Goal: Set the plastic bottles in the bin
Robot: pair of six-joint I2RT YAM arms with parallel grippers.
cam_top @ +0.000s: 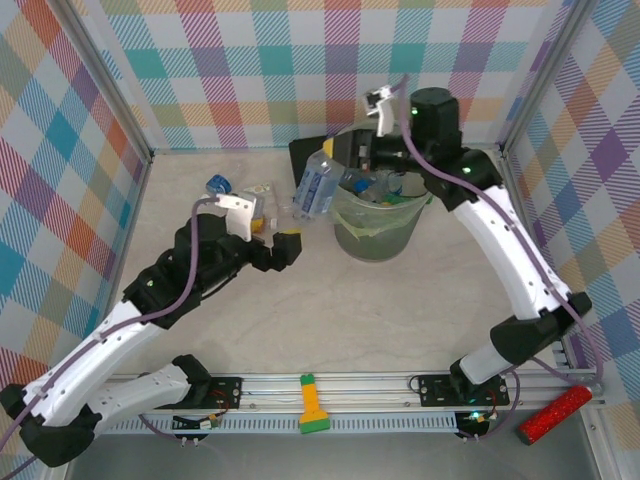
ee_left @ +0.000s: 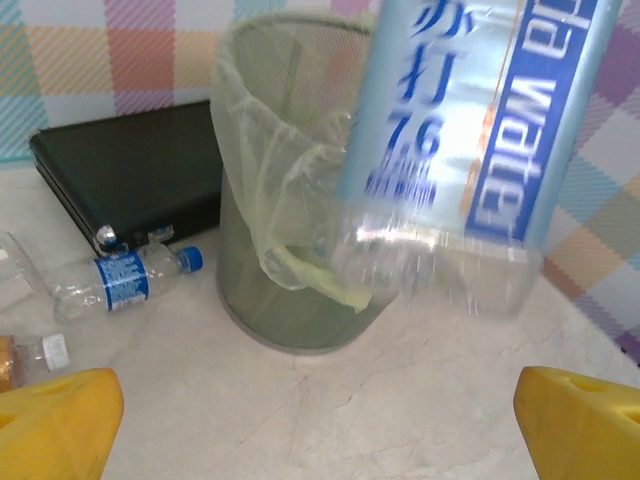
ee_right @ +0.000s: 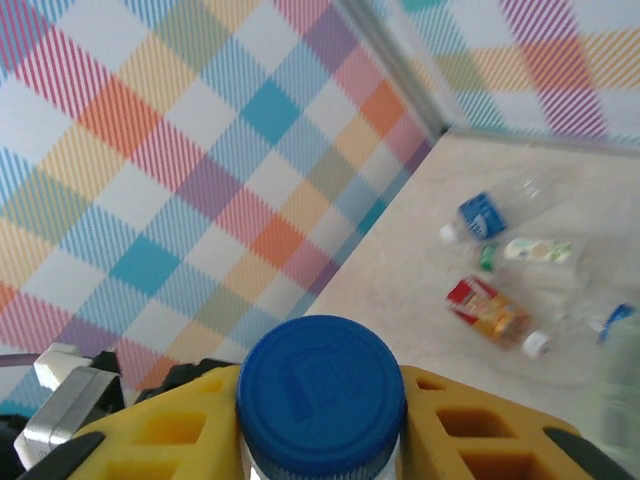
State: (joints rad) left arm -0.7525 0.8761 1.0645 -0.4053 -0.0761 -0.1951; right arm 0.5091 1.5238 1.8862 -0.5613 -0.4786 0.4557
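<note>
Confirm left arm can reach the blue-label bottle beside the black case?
Probably yes: the left gripper is open and empty, and the bottle lies on bare table left of the bin, nothing between.

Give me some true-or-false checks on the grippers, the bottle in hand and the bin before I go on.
1. The right gripper is shut on a blue-capped bottle. True.
2. The left gripper holds a bottle too. False: its fingers stand wide apart with nothing between them.
3. The blue-capped bottle lies inside the bin. False: it hangs tilted in the air beside the bin's rim.
4. A red-labelled bottle lies on the table. True.
5. The bin holds nothing. False: other bottles show inside it in the top view.
</note>
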